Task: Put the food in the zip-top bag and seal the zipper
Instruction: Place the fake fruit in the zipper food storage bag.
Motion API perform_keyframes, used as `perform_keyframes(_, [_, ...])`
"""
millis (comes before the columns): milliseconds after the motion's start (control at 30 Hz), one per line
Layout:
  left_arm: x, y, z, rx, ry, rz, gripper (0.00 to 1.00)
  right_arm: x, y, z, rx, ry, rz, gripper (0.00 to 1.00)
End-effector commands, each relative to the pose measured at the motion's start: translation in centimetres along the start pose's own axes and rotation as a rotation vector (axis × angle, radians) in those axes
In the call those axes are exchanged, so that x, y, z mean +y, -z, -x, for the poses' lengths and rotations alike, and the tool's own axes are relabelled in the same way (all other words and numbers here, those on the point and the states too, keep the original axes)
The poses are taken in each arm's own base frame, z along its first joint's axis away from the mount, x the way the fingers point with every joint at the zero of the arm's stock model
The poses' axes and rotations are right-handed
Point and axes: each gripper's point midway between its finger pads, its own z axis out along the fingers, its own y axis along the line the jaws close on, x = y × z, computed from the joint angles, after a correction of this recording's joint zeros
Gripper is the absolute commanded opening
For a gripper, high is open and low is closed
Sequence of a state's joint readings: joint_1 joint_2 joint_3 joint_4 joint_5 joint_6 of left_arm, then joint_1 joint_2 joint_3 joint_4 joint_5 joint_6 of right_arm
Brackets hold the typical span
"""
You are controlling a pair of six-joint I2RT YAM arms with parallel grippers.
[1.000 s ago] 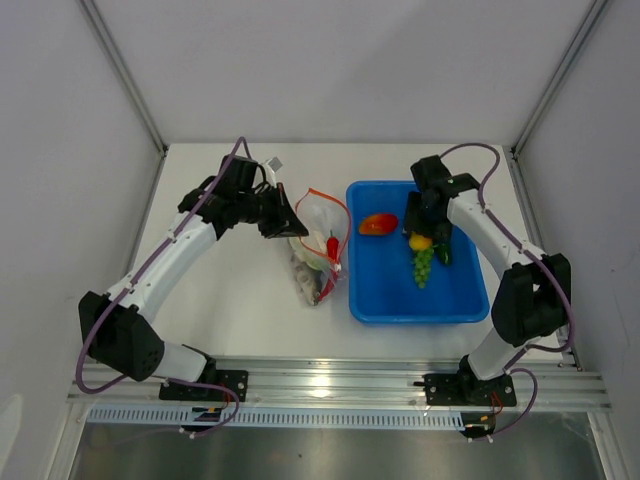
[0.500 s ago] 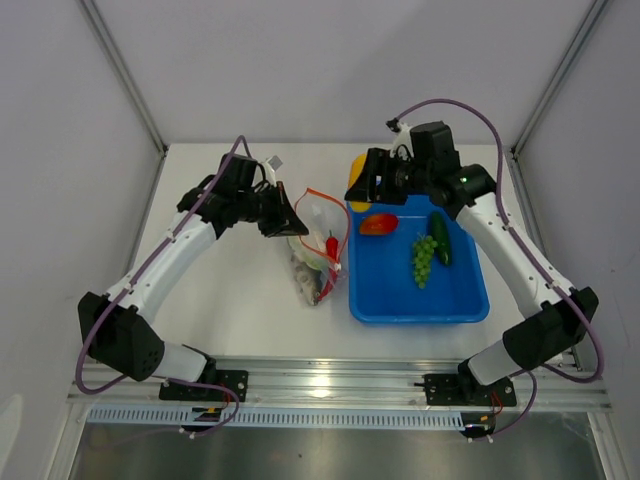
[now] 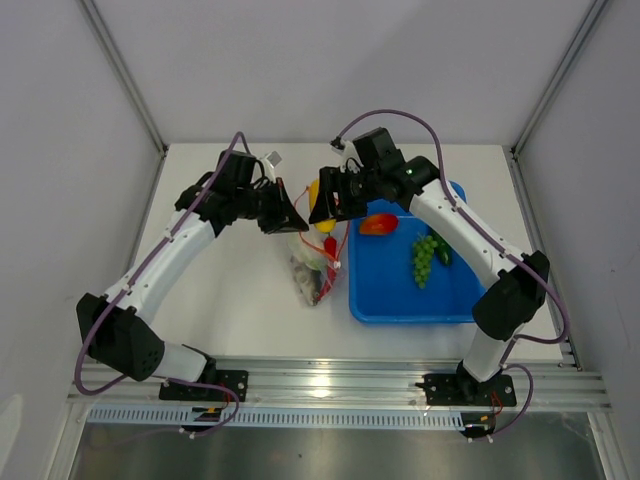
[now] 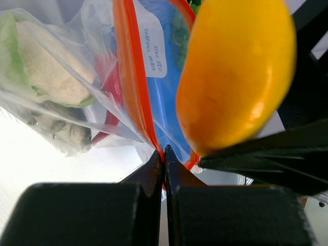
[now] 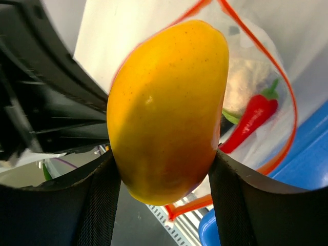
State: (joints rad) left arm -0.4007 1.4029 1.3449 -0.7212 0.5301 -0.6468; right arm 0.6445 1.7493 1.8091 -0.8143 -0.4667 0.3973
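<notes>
The right arm has swung left off the blue rectangular plastic tray and is over the bag now, while the left arm hasn't budged! On the left, the left gripper has its jaws pinched tight on the thin red-orange zipper strip, lifting one lip of the clear crinkly zip-top bag off the white tabletop. Just to its right, the right gripper has its jaws spread wide around the flanks of the smooth orange-yellow toy mango. Here's the crux: the mango's long axis runs out along the jaws, and the open loop of the mouth shows beyond it, a touch to one side, so the drop looks nearly lined up. Further right, the red-orange toy mango, green toy grapes and dark green toy cucumber wait in the tray.
</notes>
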Motion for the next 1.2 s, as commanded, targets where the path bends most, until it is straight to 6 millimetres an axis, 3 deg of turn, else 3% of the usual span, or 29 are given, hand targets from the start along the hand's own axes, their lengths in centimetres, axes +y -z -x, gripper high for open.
perform_keyframes(0, [-2.5, 1.7, 1.5, -0.065, -0.049, -0.054, 0.01, -0.3, 0.9, 0.0, 0.007, 0.027, -0.047, 0.59])
perform_keyframes(100, [-2.5, 1.8, 1.5, -0.068, -0.041, -0.055, 0.01, -0.6, 0.9, -0.5, 0.018, 0.034, -0.055, 0.73])
perform_keyframes(400, [-2.3, 2.0, 1.2, -0.075, -0.036, -0.050, 0.01, -0.5, 1.1, -0.3, 0.015, 0.054, -0.055, 0.80])
perform_keyframes(533, [-2.2, 2.0, 1.2, -0.073, -0.036, -0.045, 0.01, -2.9, 2.1, 0.9, -0.030, 0.066, -0.219, 0.79])
perform_keyframes(733, [-2.2, 2.1, 1.0, -0.070, -0.043, -0.042, 0.01, -6.7, 4.2, 1.4, -0.035, 0.041, -0.397, 0.69])
perform_keyframes(833, [-2.2, 2.1, 1.0, -0.067, -0.045, -0.043, 0.00, -8.0, 4.2, 0.8, -0.019, 0.015, -0.419, 0.64])
perform_keyframes(1167, [-2.2, 2.2, 0.7, -0.057, -0.053, -0.045, 0.01, -9.2, 0.3, -0.8, 0.065, -0.029, -0.356, 0.35])
